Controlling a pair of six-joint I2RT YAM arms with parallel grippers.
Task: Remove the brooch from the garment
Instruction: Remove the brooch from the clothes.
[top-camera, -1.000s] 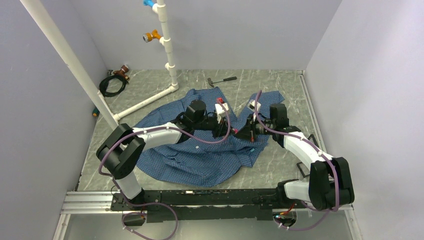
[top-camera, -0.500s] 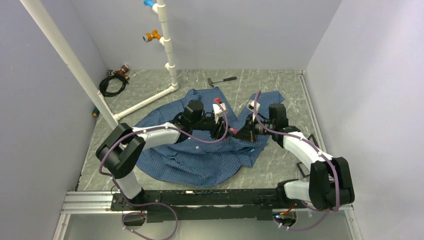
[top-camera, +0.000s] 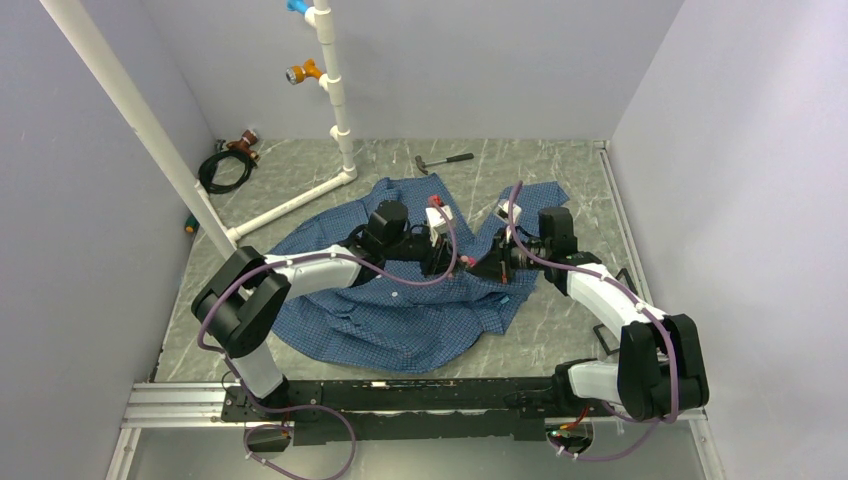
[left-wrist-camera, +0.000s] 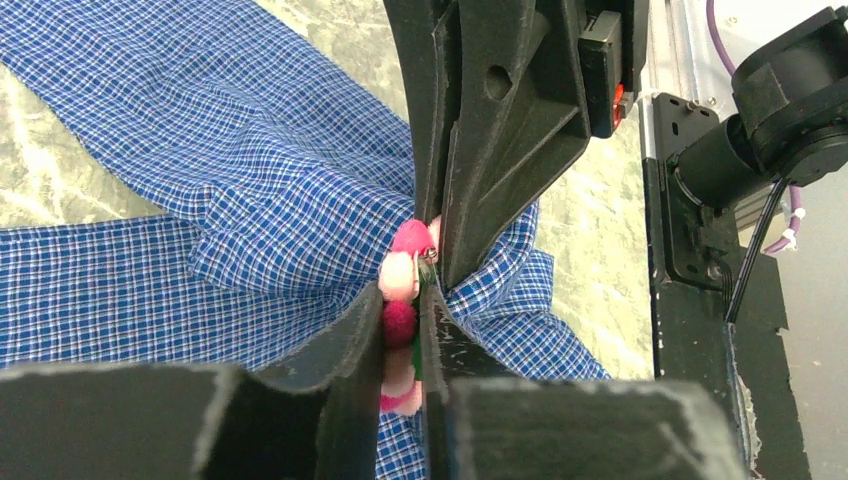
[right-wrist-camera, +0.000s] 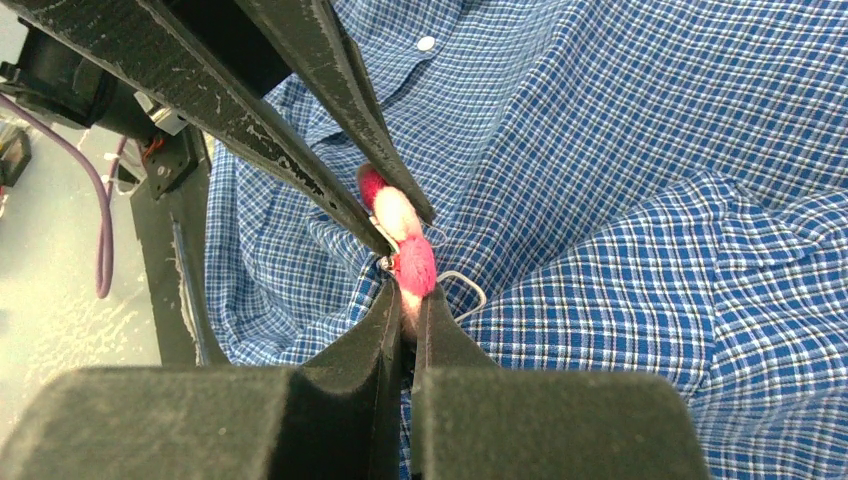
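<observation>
L claw (top-camera: 444, 262) a bit further left.

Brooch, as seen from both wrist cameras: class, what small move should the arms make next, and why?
Probably the left hand should ease the brooch slowly away from the shirt while the right hand holds firm. Both hands are pinched on the brooch, and the checked cloth is bunched up tight against it, so it looks not yet free.
</observation>
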